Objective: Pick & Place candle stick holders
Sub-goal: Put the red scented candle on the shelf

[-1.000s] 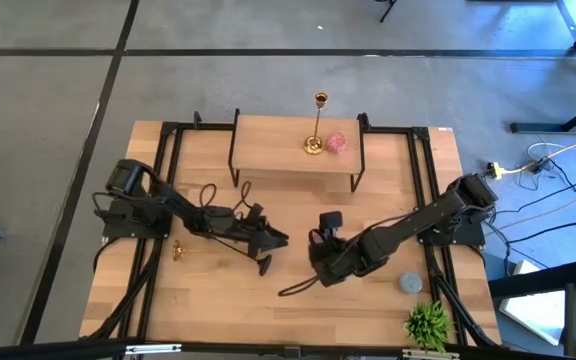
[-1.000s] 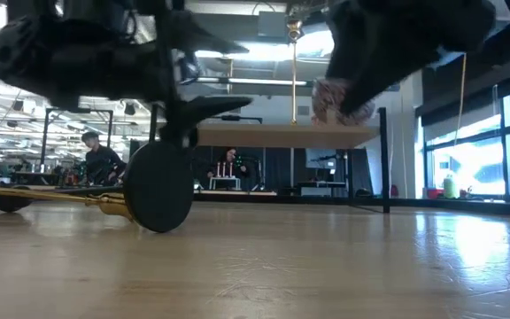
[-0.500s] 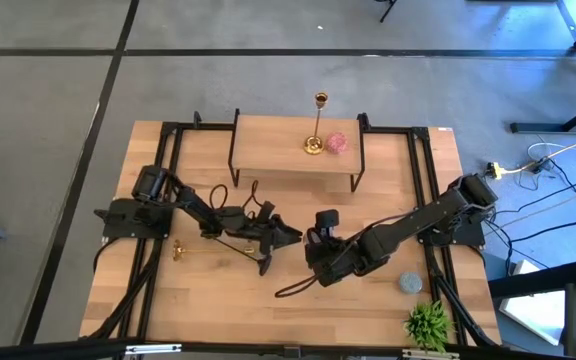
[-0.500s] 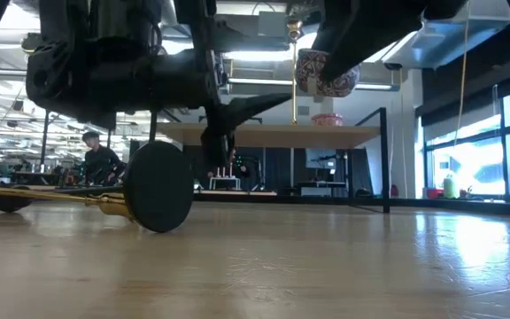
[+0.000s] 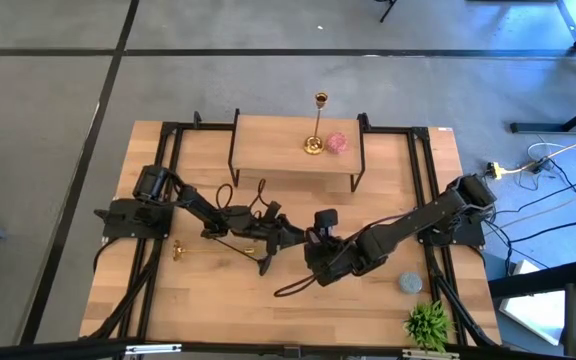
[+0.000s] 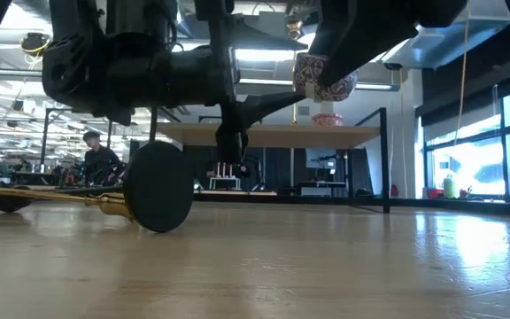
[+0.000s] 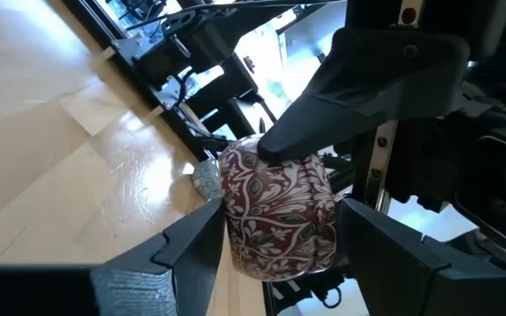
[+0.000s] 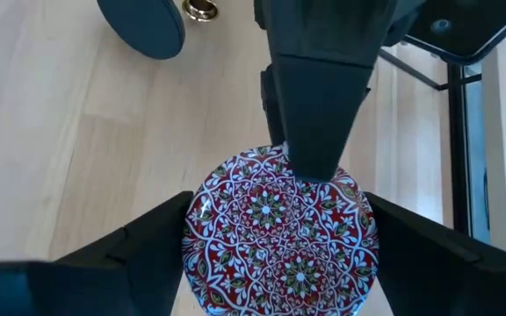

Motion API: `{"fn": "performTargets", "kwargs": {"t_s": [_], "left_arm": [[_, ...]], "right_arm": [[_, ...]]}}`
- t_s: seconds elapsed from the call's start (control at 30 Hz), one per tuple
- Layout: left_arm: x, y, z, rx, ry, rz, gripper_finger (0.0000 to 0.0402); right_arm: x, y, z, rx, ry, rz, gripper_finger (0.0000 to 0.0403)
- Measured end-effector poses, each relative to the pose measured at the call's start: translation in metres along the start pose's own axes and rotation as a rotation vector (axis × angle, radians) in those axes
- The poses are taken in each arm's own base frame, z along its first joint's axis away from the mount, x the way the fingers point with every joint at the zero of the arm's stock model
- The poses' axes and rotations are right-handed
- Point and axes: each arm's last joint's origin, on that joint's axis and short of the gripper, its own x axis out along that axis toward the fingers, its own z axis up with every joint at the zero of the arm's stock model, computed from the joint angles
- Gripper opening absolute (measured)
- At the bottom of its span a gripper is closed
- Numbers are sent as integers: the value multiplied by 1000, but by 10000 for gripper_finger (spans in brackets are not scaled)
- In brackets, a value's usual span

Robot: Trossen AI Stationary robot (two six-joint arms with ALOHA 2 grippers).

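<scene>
Two fallen holders: a shiny gold candle stick holder point(image 5: 180, 250) and a black metal candle stick holder point(image 5: 265, 265) are seen lying on the wooden table point(image 5: 368, 310), left of centre, not yet picked up.
Left gripper point(image 5: 290, 240): its fingers are spread apart on either side of a red patterned round pot point(image 6: 324, 75), probably so that it can be received.
Right gripper point(image 5: 320, 255): clamped on the pot, which is held aloft at mid-table, apparently for a handover.
Raised wooden shelf point(image 5: 268, 150): a second gold candle stick holder point(image 5: 315, 140) is stood upright here, seemingly already placed.

Two dark jointed arms, looping black cables, matte black wedge-shaped jaws
</scene>
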Motion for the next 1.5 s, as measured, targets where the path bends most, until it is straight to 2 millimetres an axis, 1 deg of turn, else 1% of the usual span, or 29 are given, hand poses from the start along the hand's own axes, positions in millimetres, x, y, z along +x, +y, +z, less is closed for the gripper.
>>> {"fn": "performTargets", "kwargs": {"t_s": [0.53,0.63,0.8,1.03,1.3,1.5], "left_arm": [[0,1,0,-9,-7,18,220],[0,1,0,-14,-8,22,208],[0,1,0,-21,-22,31,174],[0,1,0,-21,-25,31,172],[1,-5,0,-69,-24,-15,172],[1,-8,2,-82,-42,-41,172]], "right_arm": [[7,-11,0,18,17,-15,302],[8,-12,1,19,18,-15,302],[9,-13,1,6,17,-19,303],[9,-13,1,7,14,-19,305],[0,-5,-2,-34,15,-61,332],[-15,-5,4,-51,-2,-117,339]]}}
